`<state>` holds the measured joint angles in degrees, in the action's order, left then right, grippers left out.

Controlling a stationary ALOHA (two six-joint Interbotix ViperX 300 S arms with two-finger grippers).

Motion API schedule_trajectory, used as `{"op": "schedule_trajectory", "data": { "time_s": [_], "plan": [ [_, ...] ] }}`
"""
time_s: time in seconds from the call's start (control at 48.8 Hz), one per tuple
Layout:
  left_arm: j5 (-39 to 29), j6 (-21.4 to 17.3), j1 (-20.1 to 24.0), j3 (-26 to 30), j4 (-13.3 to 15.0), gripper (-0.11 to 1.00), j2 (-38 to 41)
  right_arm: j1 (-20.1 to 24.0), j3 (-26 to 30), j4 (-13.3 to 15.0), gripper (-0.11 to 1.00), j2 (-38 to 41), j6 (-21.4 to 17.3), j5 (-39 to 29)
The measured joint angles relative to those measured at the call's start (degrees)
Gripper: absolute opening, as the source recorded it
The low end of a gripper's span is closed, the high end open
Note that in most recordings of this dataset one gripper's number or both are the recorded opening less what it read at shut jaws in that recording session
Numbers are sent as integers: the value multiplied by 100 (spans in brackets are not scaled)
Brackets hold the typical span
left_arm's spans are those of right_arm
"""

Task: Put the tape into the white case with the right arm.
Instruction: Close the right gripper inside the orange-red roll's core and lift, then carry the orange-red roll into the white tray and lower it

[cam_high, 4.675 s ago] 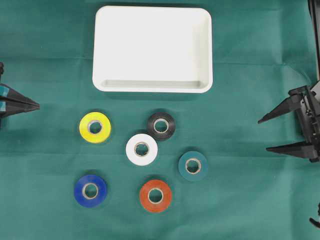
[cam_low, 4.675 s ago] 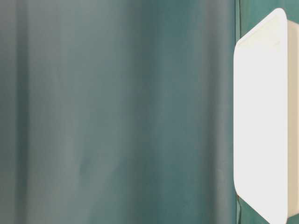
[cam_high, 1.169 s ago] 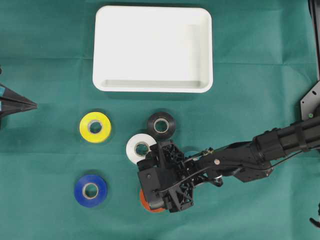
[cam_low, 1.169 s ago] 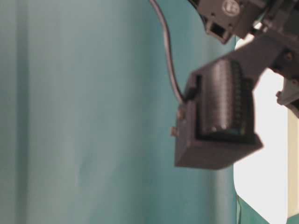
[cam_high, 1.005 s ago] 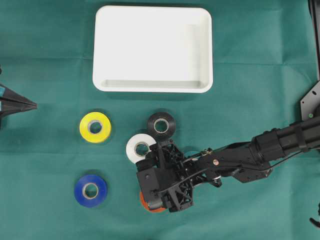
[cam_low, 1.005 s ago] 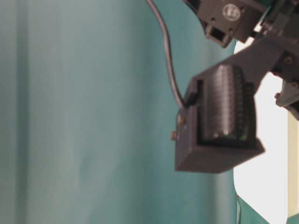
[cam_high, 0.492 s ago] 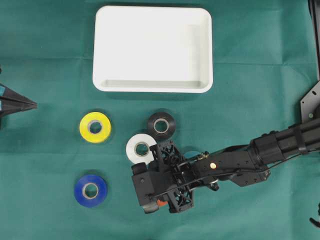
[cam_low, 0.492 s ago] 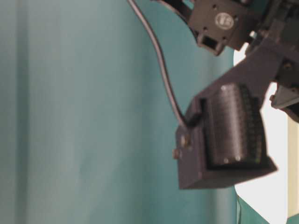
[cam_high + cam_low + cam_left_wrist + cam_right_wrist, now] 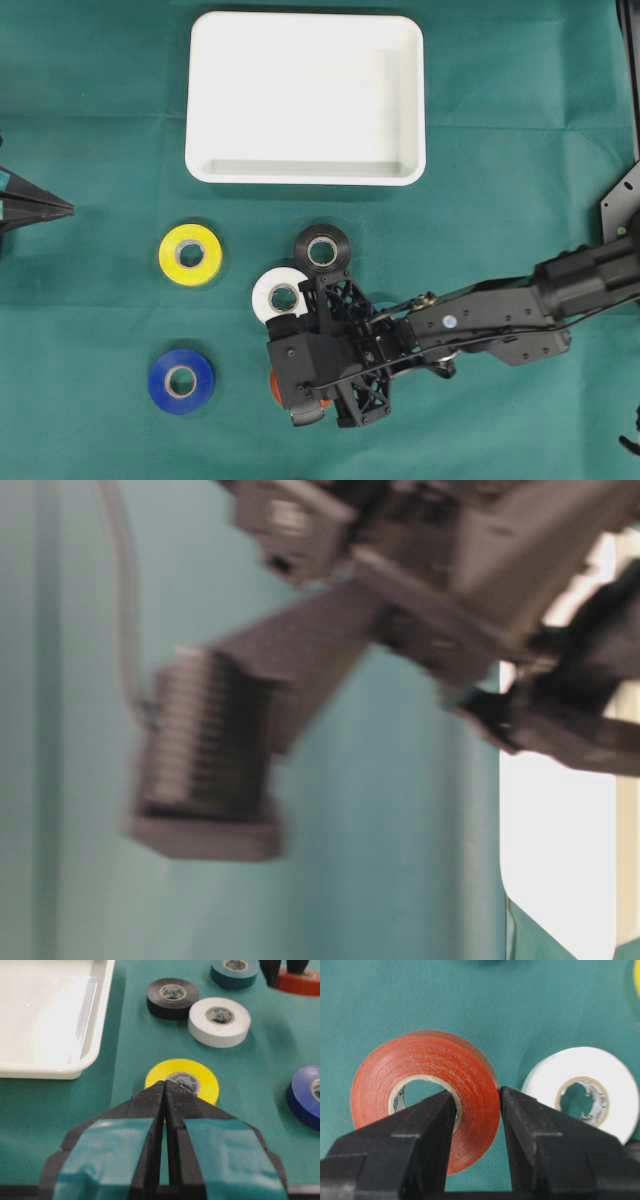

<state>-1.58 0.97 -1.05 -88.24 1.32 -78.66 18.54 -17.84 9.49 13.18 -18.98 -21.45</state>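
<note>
With the right gripper [image 9: 476, 1110] clenched on the wall of the red tape [image 9: 422, 1092], one finger through its core and one outside, the lift should go straight up, clearing the white tape [image 9: 582, 1090] just beside it, before swinging toward the white case [image 9: 305, 98], well apart and holding nothing. A second ago those fingers stood open over the roll. The left gripper [image 9: 164, 1091] rests pinched shut on nothing, short of the yellow tape [image 9: 182, 1080]

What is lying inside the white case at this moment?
Nothing can be seen inside the white case: its whole floor shows bare in the overhead view. No arm covers it, so no part is hidden.
</note>
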Motion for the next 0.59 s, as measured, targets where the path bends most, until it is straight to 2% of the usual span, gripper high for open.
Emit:
{"op": "schedule_trajectory", "data": {
  "time_s": [0.349,0.595],
  "plan": [
    [0,0,9,0,0,0,-9,-79,0,0,2,-88,-18,-237],
    [0,0,9,-9,0,0,0,-729,0,0,2,-79,-9,-308]
  ]
}}
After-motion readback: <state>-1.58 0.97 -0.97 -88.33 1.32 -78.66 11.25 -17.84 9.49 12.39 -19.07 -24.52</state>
